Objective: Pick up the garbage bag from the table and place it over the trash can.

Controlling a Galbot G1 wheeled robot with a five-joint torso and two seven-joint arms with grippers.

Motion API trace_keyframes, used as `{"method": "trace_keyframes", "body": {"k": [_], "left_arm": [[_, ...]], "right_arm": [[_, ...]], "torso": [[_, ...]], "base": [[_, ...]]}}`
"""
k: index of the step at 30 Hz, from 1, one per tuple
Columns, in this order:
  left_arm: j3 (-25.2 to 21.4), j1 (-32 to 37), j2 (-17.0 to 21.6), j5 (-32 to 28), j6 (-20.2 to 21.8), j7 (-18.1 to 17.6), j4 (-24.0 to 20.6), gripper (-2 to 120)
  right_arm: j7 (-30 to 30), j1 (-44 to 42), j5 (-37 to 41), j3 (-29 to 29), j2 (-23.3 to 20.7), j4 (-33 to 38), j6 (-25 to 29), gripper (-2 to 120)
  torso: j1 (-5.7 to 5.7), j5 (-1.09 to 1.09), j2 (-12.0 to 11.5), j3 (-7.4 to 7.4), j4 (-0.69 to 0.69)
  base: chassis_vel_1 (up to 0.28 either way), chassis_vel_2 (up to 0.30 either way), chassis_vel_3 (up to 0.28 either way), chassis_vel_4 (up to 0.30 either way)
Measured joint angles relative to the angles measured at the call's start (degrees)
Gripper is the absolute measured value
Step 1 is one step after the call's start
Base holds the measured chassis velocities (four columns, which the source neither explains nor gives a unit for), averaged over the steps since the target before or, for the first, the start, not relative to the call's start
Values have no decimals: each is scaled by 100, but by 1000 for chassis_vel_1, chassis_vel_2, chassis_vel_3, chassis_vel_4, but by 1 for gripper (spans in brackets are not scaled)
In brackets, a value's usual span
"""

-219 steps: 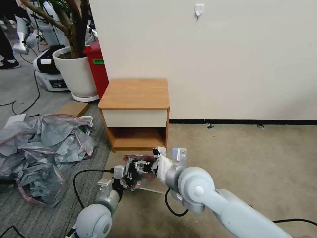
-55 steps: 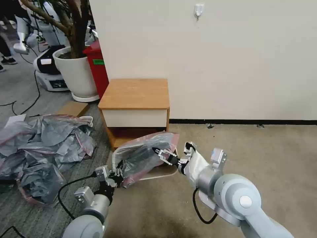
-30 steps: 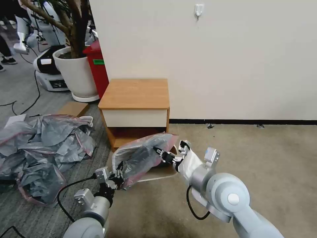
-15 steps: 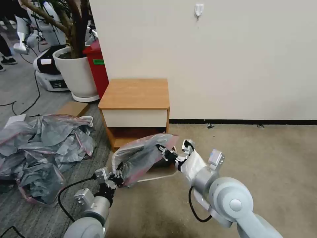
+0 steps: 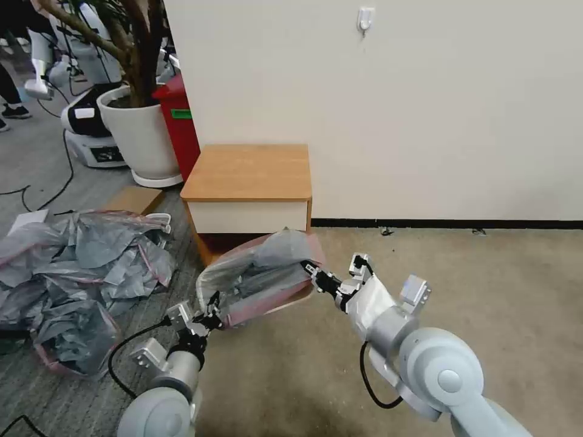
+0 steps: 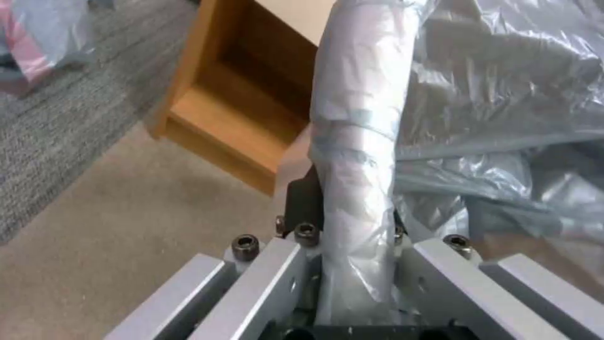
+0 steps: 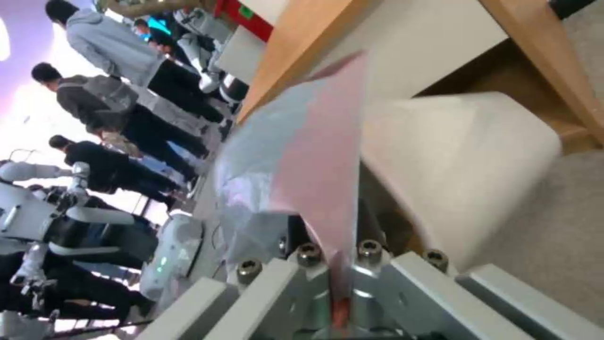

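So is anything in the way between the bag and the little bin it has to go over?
Nothing visible. The left hand and the right hand each pinch an edge of the garbage bag, stretched open right above the trash can, in front of the table.

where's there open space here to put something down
Free: the table top, and the carpet between table, wall and right gripper. Crowded: the floor left of the table, under the bag heap, and between both grippers, where the garbage bag stretches.
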Motion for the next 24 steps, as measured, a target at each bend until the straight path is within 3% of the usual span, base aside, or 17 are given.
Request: {"method": "trace_keyframes", "body": {"k": [9, 17, 24], "left_arm": [[19, -78, -26, -578, 26, -356, -112, 1], [-104, 51, 70, -1063, 435, -482, -505, 3], [-211, 16, 163, -1099, 445, -592, -445, 4]], "right_arm": [[-124, -222, -295, 5, -11, -62, 6, 0], [-198, -101, -513, -33, -75, -395, 70, 0], [-252, -250, -586, 7, -178, -231, 145, 0]], "torso": [[0, 0, 0, 0, 0], [0, 0, 0, 0, 0], [0, -1, 0, 0, -1]], "base": [[0, 0, 0, 0], [0, 0, 0, 0], [0, 0, 0, 0]]}}
